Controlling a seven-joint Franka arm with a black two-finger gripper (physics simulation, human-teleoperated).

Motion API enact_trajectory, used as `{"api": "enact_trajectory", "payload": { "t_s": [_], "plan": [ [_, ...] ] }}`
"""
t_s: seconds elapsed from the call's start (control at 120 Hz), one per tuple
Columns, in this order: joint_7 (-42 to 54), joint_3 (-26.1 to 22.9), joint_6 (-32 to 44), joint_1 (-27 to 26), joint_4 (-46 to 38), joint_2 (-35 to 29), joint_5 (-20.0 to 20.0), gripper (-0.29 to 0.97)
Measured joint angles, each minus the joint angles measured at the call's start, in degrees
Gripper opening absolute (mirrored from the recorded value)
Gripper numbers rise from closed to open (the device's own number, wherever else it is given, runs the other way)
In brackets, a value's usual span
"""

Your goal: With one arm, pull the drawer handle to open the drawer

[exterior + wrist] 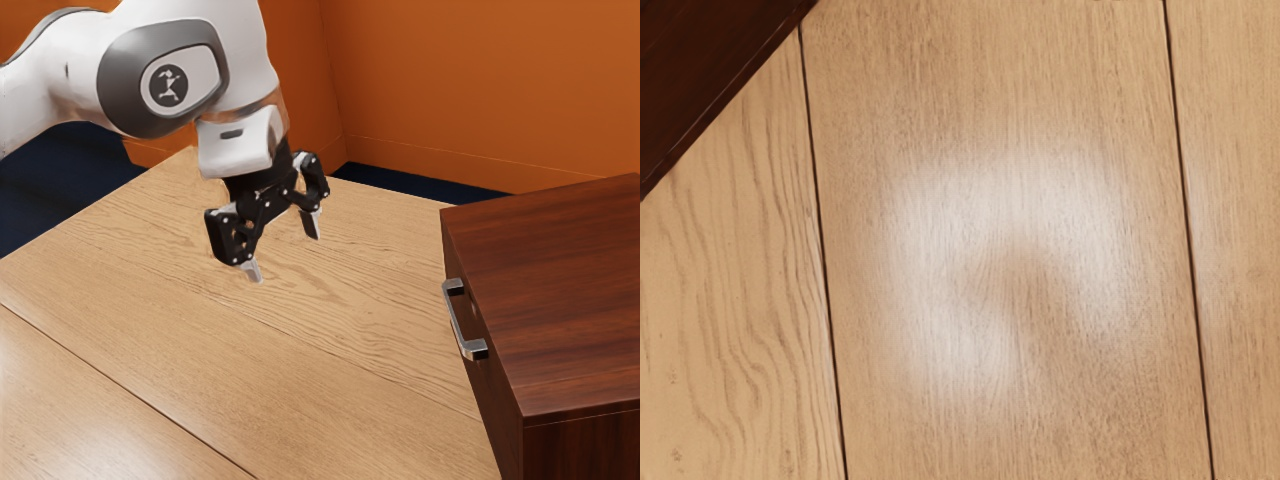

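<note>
A dark wooden drawer cabinet (560, 300) stands on the table at the exterior view's right. Its silver bar handle (464, 318) sits on the face turned toward the arm, and the drawer front lies flush with the cabinet. My black gripper (283, 246) hangs open above the middle of the table, well to the left of the handle, with nothing between its fingers. In the wrist view a corner of the cabinet (700, 70) shows beyond the bare planks under my hand.
The light wooden table (200, 340) runs wide around the gripper, with plank seams across it. Orange walls (480, 70) close the far side, and dark blue floor (60, 190) lies past the table's left edge.
</note>
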Motion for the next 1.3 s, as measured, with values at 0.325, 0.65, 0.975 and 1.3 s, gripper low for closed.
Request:
{"api": "enact_trajectory", "payload": {
  "t_s": [0.325, 0.65, 0.975, 1.3],
  "plan": [
    [16.4, -1.4, 10.2, 1.3, -0.8, 3.3, -10.2, 0.63],
    [30.5, -7.4, 16.4, 4.4, -6.4, 2.0, -14.8, 0.3],
    [38.7, -8.0, 21.1, 2.4, -6.9, 4.0, -18.6, 0.2],
    [43.5, -8.5, 24.2, 2.6, -8.0, 5.0, -19.6, 0.16]
  ]
}}
